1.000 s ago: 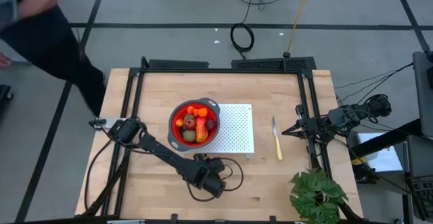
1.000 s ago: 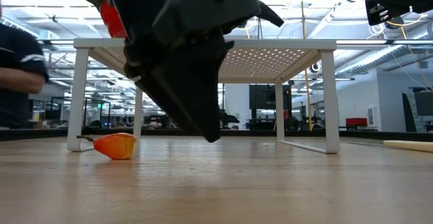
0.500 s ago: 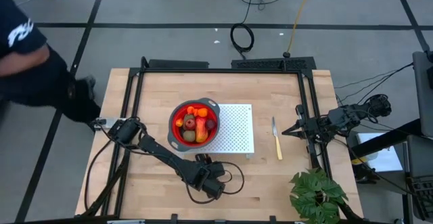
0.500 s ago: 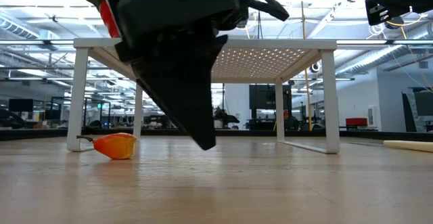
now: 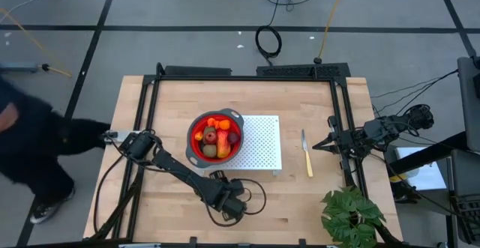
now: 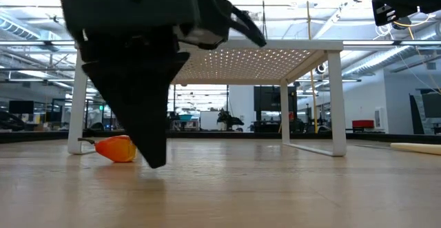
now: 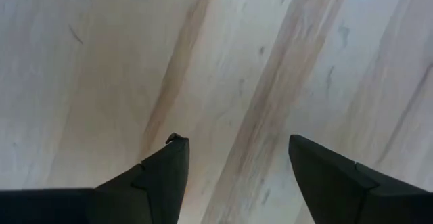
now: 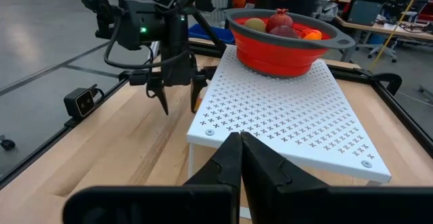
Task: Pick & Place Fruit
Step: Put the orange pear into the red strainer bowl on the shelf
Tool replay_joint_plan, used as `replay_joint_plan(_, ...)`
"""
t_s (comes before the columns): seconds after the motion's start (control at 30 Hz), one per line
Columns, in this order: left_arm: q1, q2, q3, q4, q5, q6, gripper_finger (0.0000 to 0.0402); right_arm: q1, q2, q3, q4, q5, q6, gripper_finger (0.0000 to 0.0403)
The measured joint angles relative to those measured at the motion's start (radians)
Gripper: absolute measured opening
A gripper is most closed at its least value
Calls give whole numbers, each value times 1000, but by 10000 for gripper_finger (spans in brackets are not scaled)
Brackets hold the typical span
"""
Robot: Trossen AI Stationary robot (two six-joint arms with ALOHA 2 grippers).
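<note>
A red bowl with a grey rim stands on the left part of a white perforated rack and holds several pieces of fruit: olive-brown ovals, a dark red ball and orange bits. One more orange piece lies on the table just in front of the rack. My left gripper is open and points down at bare wood just in front of the rack, to the right of that piece in the low view. My right gripper is shut at the table's right edge, high above it.
A yellow-handled knife lies on the table to the right of the rack. A green plant stands at the near right corner. A black frame runs along the table's far and side edges. A person stands beyond the left edge.
My left gripper has tipped to point more steeply down. Its fingertips have swung toward the table's left and sunk closer to the wood, nearer the orange piece in front of the rack. The person at the left has moved along the table's side.
</note>
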Motion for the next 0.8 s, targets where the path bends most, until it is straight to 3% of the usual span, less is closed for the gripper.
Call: replay_joint_plan(0.8, 24, 0, 0, 113, 8, 16, 248, 0, 0, 0, 0, 0, 3, 0)
